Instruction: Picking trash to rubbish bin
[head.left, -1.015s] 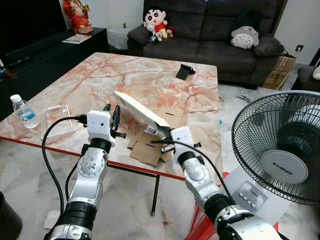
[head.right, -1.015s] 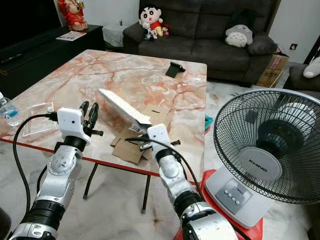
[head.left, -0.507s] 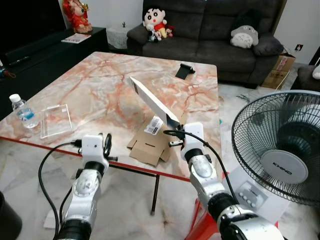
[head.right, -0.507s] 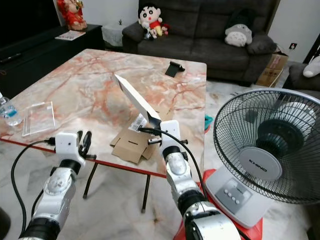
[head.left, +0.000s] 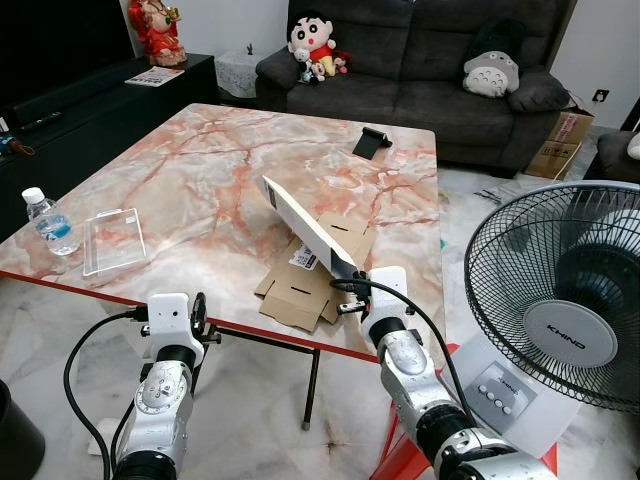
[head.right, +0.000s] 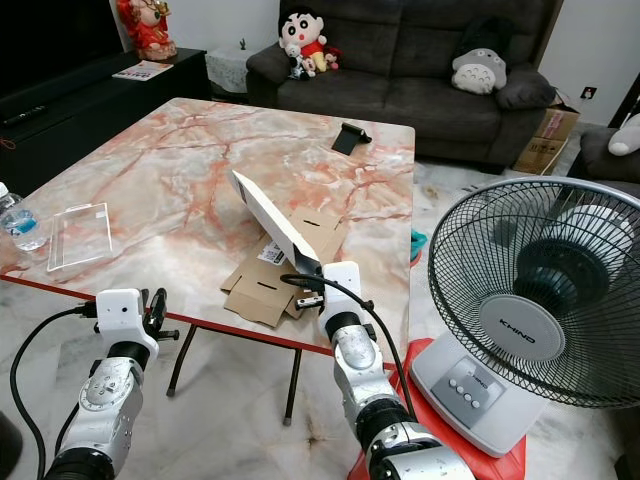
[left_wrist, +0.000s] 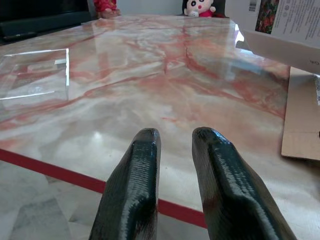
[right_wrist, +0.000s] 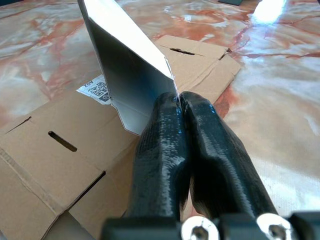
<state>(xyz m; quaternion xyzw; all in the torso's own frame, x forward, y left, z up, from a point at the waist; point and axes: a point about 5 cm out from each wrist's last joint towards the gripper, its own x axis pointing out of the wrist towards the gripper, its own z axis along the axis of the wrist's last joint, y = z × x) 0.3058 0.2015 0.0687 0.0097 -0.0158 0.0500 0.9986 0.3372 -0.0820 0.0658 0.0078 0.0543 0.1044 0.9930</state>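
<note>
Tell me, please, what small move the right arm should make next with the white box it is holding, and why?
Probably lift it a little higher and draw it back off the table. The right gripper is shut on the lower corner of the white box, which tilts up over the flattened cardboard on the marble table. The left gripper hangs at the table's near edge, out of the way.

Marble table (head.left: 200, 170): glossy, polished, red-veined. Flattened box (head.left: 305, 285): matt brown cardboard. White carton (head.left: 305, 222): smooth card. Clear tray (head.left: 112, 238): transparent plastic. Gripper fingers (right_wrist: 165, 145): black, finely textured.
</note>
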